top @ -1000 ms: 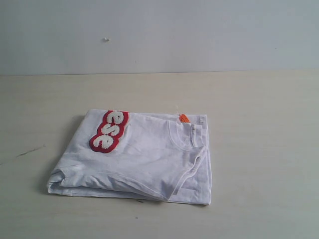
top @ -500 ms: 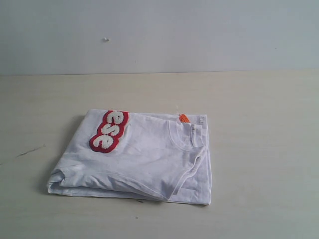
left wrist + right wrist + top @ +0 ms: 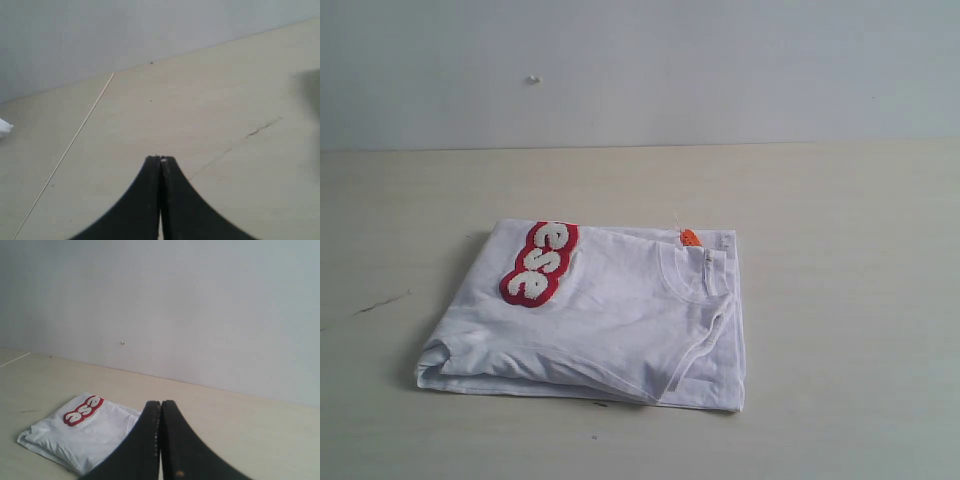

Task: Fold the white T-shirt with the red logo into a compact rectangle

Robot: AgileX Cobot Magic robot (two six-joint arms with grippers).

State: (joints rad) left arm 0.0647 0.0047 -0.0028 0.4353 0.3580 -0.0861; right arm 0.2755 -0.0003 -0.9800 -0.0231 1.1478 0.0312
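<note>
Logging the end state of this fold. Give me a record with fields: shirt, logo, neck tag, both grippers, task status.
shirt: white T-shirt, folded into a rough rectangle, lying on the table
logo: red logo on top, at the far left corner in the exterior view; only part of the lettering shows
neck tag: orange neck tag at the far edge, by the collar
left: left gripper shut, holding nothing, above bare table
right: right gripper shut, holding nothing, off the shirt
status: appears folded

Plain lab-style test space, pale wood-look bench (image 3: 850,300) across the lower frame, flat grey-white wall (image 3: 740,70) behind it along the top
</note>
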